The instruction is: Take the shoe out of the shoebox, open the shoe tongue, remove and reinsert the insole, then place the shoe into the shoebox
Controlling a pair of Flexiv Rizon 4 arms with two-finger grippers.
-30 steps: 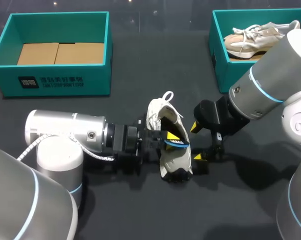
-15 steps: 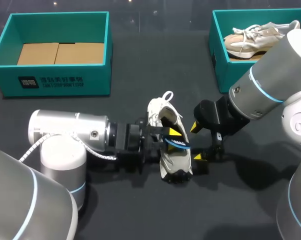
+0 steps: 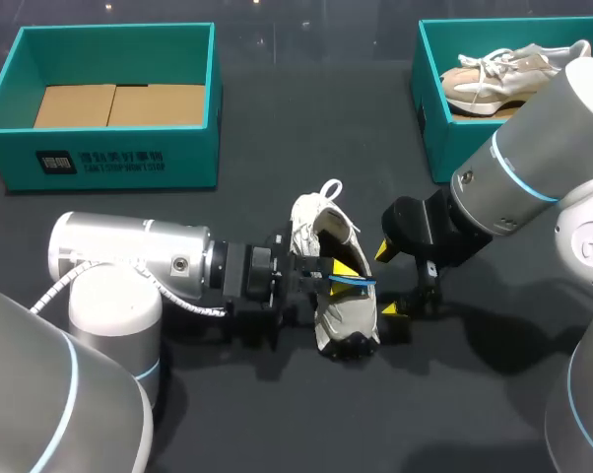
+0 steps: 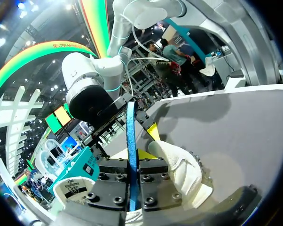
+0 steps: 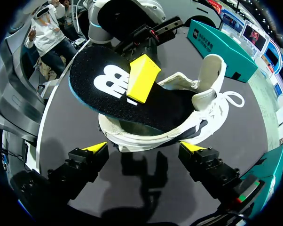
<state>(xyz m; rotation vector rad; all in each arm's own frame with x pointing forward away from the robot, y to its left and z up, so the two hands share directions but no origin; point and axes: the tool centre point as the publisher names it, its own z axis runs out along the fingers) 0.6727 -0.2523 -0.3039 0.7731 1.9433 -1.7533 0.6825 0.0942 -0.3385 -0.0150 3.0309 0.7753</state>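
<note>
Subject: shoe (image 3: 338,317), white, standing on the dark table (image 3: 277,177), outside both boxes, laces loose at the end away from the robot.

Insole (image 5: 108,87): black with a blue edge. One end sits in the shoe's opening; the rest sticks out above the rim, tilted.

Left gripper (image 3: 341,271): comes in at the shoe's left side and reaches over its opening. Jaws are pinched on the insole from both faces (the left wrist view shows the blue edge clamped between the two finger blocks).

Right gripper (image 5: 145,149): just beside the shoe on its right side, low over the table. Jaws are spread wide and hold nothing; the yellow tips point at the shoe's side and do not touch it.

Left shoebox (image 3: 109,99): teal, well apart from the shoe on its far left, brown cardboard inside.

Right shoebox (image 3: 429,118): teal, far right of the shoe, holding a second shoe (image 3: 503,74), beige.
</note>
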